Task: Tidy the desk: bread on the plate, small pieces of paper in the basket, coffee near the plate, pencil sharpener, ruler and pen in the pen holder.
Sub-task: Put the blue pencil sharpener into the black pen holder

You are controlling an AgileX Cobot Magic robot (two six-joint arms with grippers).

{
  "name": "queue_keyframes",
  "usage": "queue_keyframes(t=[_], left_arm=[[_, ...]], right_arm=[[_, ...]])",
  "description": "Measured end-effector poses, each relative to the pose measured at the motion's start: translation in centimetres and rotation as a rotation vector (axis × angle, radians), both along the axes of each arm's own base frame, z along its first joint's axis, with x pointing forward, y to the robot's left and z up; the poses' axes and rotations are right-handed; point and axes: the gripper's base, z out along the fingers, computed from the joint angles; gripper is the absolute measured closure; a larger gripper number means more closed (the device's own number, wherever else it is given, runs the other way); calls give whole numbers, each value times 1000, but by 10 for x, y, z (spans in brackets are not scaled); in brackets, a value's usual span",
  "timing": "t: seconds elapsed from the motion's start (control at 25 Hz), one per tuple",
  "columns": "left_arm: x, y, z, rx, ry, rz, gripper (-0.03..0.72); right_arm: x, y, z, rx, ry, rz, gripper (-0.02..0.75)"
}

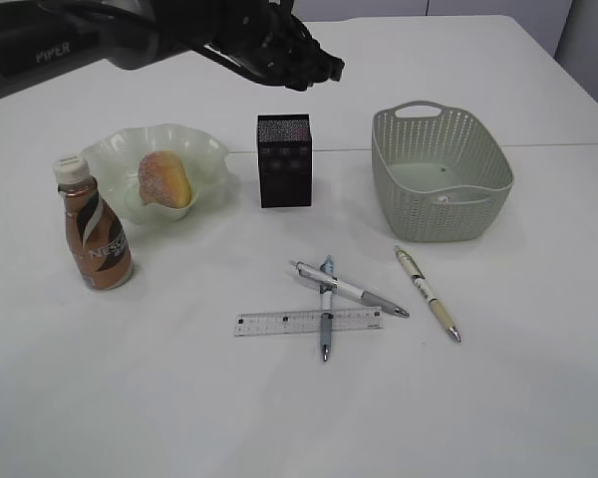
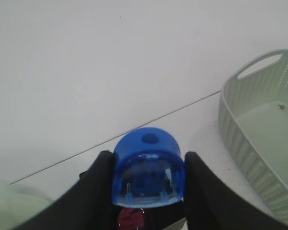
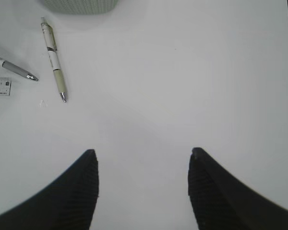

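Clamped in the left end effector [image 2: 149, 191] is one blue pencil sharpener [image 2: 149, 167]; three pens [image 1: 351, 290] and one ruler [image 1: 307, 322] are counted on the bench [image 1: 498, 398]; the right end effector [image 3: 143, 165] is held apart.

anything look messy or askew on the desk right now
Yes: in front of the black pen holder, two grey pens lie crossed over the clear plastic ruler, and a cream pen lies loose beside them.

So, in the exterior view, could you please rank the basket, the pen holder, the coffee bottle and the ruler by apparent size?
1. Basket
2. Coffee bottle
3. Pen holder
4. Ruler: long, but very thin
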Motion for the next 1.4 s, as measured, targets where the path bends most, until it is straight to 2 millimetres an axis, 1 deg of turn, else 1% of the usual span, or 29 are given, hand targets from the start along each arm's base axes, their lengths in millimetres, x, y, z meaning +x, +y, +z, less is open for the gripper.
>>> queue_keyframes(t=[0.16, 0.28, 0.56, 1.4], left_arm=[[5, -3, -12, -19, -10, -13, 405], [8, -3, -16, -46, -12, -12, 405], [18, 9, -29, -93, 23, 36, 405], [18, 9, -29, -115, 36, 42, 405]], right_arm=[[0, 0, 0, 0, 0, 0, 271], [0, 0, 0, 0, 0, 0, 271], [0, 0, 0, -2, 0, 0, 271], [0, 0, 0, -2, 0, 0, 271]])
